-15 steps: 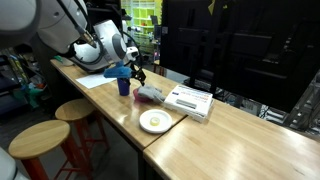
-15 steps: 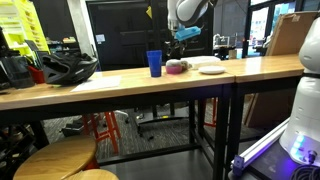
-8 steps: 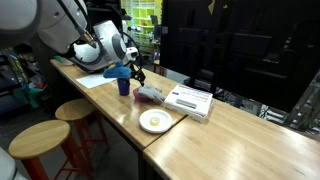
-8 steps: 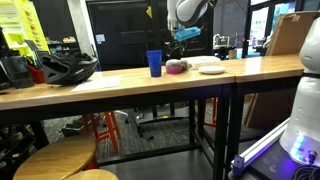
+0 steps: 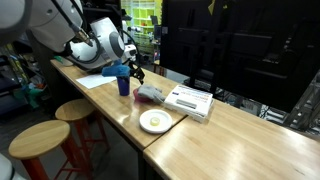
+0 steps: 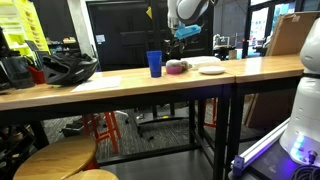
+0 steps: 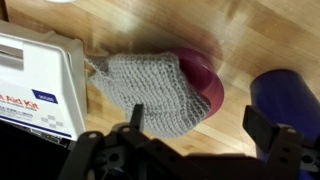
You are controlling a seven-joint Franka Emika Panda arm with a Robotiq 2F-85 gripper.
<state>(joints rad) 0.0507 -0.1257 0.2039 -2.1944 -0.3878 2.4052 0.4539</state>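
Above the desk point(image 5: 250, 130) | pincer point(image 7: 198, 128) released, empty | cloth point(image 7: 145, 88) straight below, nearer box point(image 7: 35, 80) than cup point(image 7: 290, 100), maybe covering a bowl point(image 7: 205, 85).

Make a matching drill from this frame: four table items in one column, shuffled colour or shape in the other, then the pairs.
Column one:
1. cup
2. first aid kit
3. plate
4. knitted cover

Column two:
a. grey
b. round, white
c. blue
d. boxy, white

Pairs: 1-c, 2-d, 3-b, 4-a.
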